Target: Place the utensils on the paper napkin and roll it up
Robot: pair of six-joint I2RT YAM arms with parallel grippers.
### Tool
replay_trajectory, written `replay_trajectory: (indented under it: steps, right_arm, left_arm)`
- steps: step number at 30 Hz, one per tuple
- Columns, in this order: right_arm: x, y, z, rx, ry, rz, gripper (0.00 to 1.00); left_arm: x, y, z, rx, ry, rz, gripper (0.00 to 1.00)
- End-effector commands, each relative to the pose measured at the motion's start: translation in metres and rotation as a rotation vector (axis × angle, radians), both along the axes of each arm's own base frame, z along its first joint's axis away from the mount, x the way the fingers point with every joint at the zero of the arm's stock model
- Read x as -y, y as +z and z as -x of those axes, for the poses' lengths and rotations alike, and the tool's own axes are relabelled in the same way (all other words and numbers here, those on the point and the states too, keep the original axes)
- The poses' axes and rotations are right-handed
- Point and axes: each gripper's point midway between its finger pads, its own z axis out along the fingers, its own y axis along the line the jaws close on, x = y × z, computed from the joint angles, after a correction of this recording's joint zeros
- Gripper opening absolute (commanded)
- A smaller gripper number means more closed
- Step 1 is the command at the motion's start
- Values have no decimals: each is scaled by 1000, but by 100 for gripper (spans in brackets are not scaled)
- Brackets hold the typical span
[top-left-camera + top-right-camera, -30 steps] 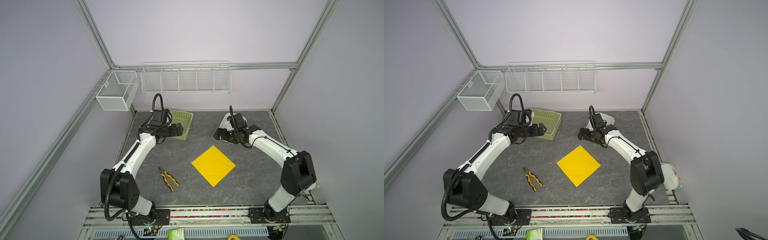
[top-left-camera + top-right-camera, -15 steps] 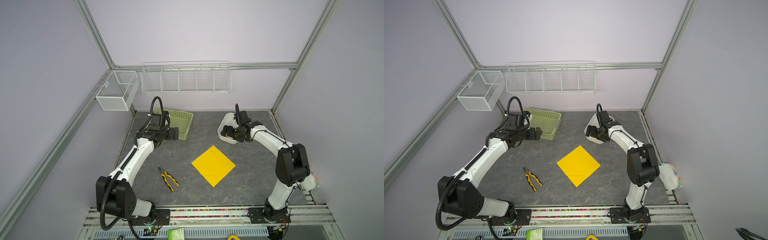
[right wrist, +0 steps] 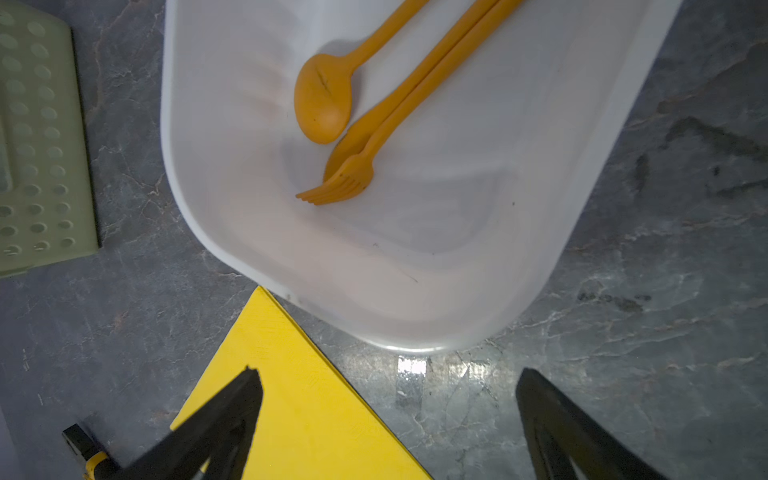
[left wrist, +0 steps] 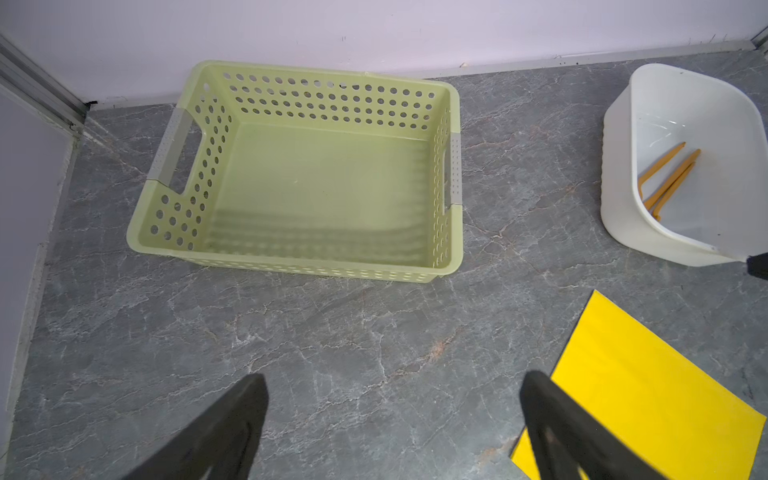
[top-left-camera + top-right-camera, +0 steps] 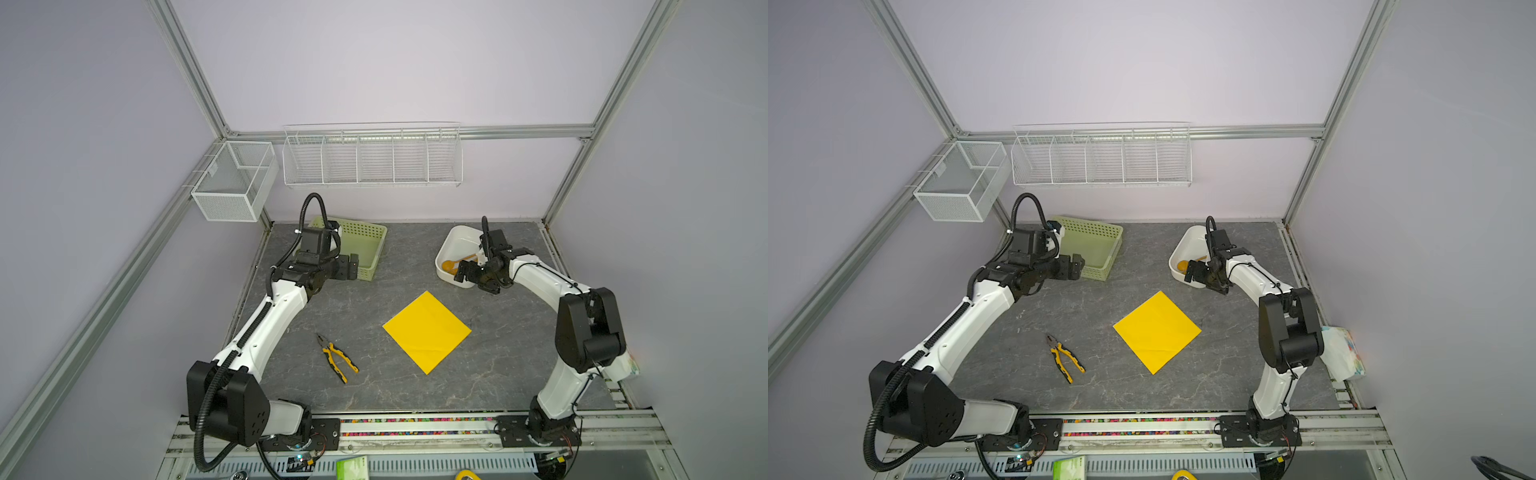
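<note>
The utensils are orange: a spoon, a fork and a third long piece, lying together in a white tub at the back right. The left wrist view shows only their handles. The paper napkin lies flat and bare mid-table, one corner pointing at the tub. My right gripper hangs open over the tub's near end, holding nothing. My left gripper is open and empty in front of the green basket.
A pale green perforated basket stands empty at the back left. Yellow-and-black pliers lie left of the napkin. Two white wire baskets hang on the walls. A packet sits at the right edge.
My right arm has folded back to the right, and its gripper has slid off the tub's middle to its near end, uncovering the tub. My left gripper has drawn back slightly from the basket.
</note>
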Motion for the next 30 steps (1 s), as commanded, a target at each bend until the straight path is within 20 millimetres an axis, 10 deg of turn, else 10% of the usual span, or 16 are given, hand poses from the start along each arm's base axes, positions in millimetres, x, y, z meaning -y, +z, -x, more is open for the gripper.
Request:
replay_trajectory:
  steps: [1, 30]
  right_arm:
    - [14, 5, 7, 0, -5, 45, 98]
    - [81, -19, 13, -72, -81, 253, 98]
  left_arm:
    - [4, -6, -5, -15, 17, 6, 96]
    - [9, -43, -13, -187, 236, 96, 92]
